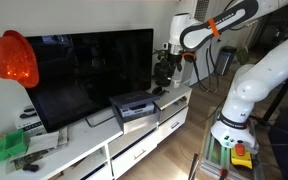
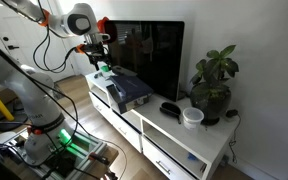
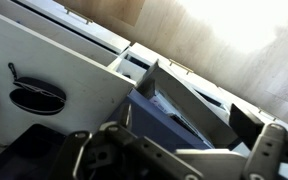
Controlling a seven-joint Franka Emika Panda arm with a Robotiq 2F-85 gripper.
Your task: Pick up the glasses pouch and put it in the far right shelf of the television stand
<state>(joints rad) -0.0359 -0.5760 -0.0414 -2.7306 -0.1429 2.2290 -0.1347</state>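
Observation:
The glasses pouch (image 2: 170, 108) is a black oval lying on the top of the white television stand (image 2: 159, 135), between a dark box-shaped device (image 2: 129, 92) and a white bowl (image 2: 192, 117). It also shows in the wrist view (image 3: 34, 95), at the left on the white top. My gripper (image 2: 99, 58) hangs above the device, far from the pouch; it also shows in an exterior view (image 1: 164, 72). In the wrist view its fingers (image 3: 179, 155) stand wide apart and empty over the device's blue top (image 3: 159, 120). The far right shelf cannot be made out.
A big black TV (image 1: 89, 70) stands along the back of the stand. A potted plant (image 2: 212, 85) is at one end. A red object (image 1: 12, 58) sits close to the camera, and green items (image 1: 9, 148) lie on the stand. My own base (image 1: 234, 120) stands on the floor.

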